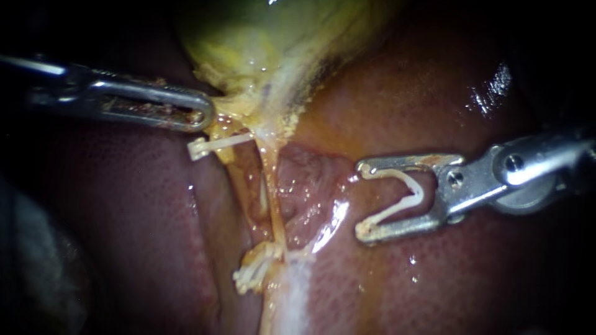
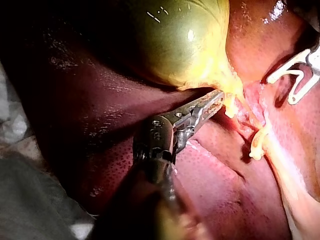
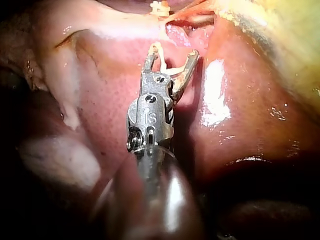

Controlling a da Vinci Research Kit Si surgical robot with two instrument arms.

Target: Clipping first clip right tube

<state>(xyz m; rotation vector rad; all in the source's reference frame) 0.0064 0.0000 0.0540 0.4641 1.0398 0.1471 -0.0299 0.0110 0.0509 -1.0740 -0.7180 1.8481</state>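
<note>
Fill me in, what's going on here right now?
The left instrument has its jaws shut on yellowish tissue at the base of the gallbladder. The right instrument carries an open white clip in its jaws, over the liver and beside the tubes, not yet around either. A placed clip sits just below the left instrument's tip, and a lower clip cluster sits further down.

Endoscope close on the liver (image 1: 434, 111), facing the gallbladder (image 1: 261, 37), left wrist view from behind the left instrument (image 2: 219, 96), right wrist view looking along the right instrument (image 3: 172, 54), all three sharing the clip (image 1: 415, 197) it carries.
</note>
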